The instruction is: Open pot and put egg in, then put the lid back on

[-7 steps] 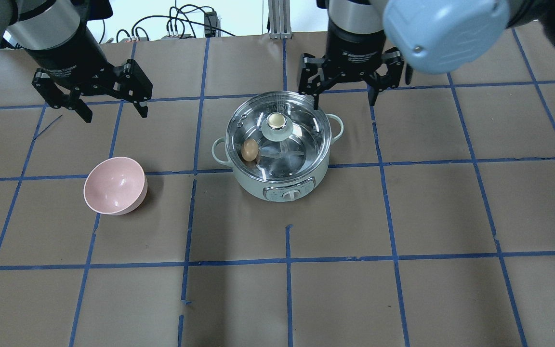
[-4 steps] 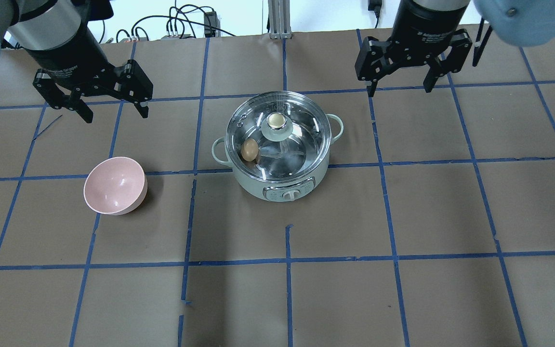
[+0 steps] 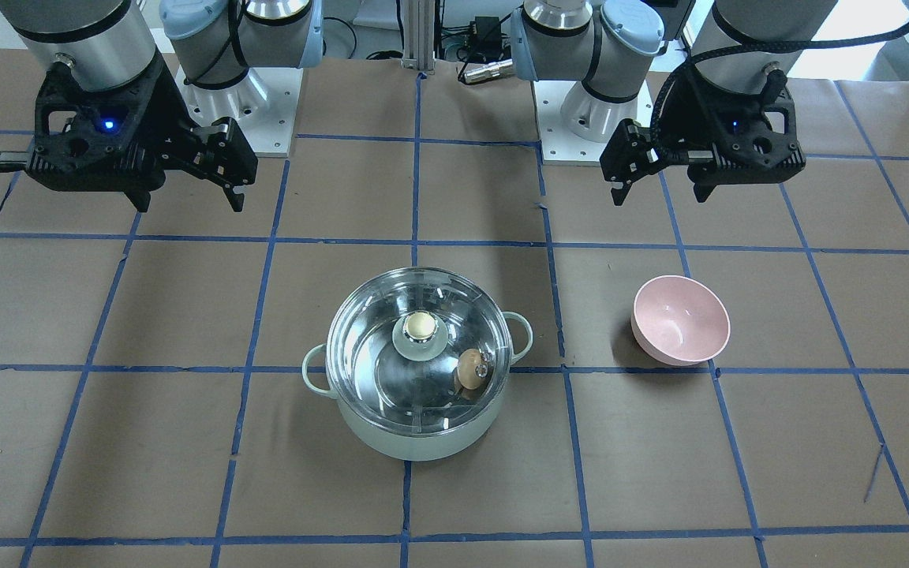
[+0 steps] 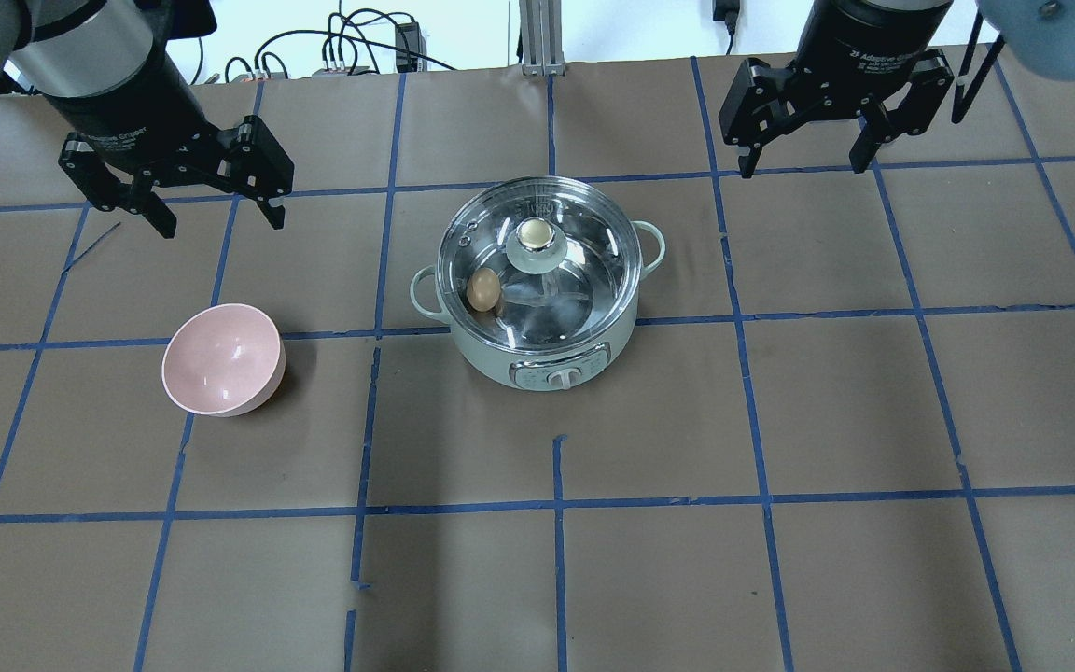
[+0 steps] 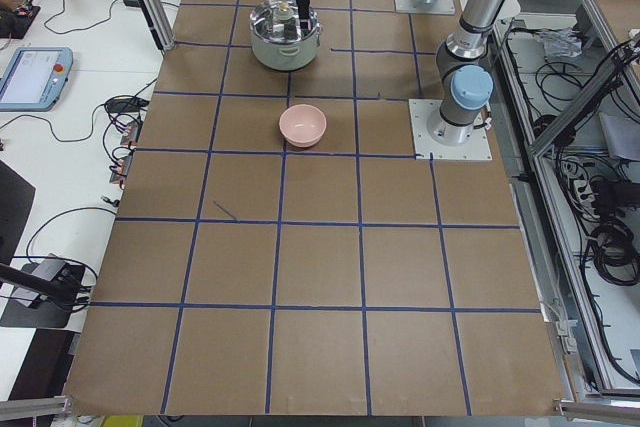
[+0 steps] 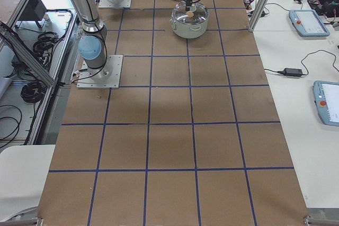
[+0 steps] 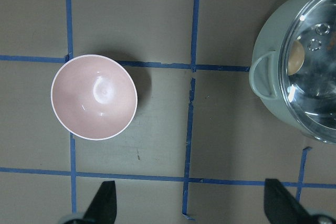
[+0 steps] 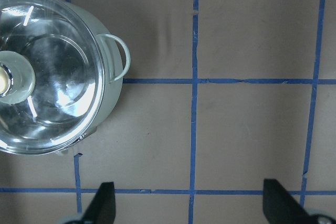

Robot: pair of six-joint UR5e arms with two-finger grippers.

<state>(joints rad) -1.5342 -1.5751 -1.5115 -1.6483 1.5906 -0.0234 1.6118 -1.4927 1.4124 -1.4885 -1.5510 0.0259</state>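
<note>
The mint-green pot (image 4: 500,362) stands mid-table with the glass lid (image 4: 584,271) seated on it, cream-gold knob up. The tan egg (image 4: 483,289) lies inside, seen through the glass at the pot's left side. It also shows in the front view (image 3: 469,368) and the left wrist view (image 7: 297,57). My left gripper (image 4: 222,222) is open and empty, raised behind and left of the pot. My right gripper (image 4: 802,168) is open and empty, raised behind and right of the pot. The right wrist view shows the lid (image 8: 52,72) at its left.
A pink bowl (image 4: 223,359) sits empty to the left of the pot, below my left gripper; it also shows in the left wrist view (image 7: 94,97). Brown paper with blue tape lines covers the table (image 4: 780,420).
My right gripper has moved from just behind the pot to the right and farther back. The left gripper, pot, lid and egg have not moved.
</note>
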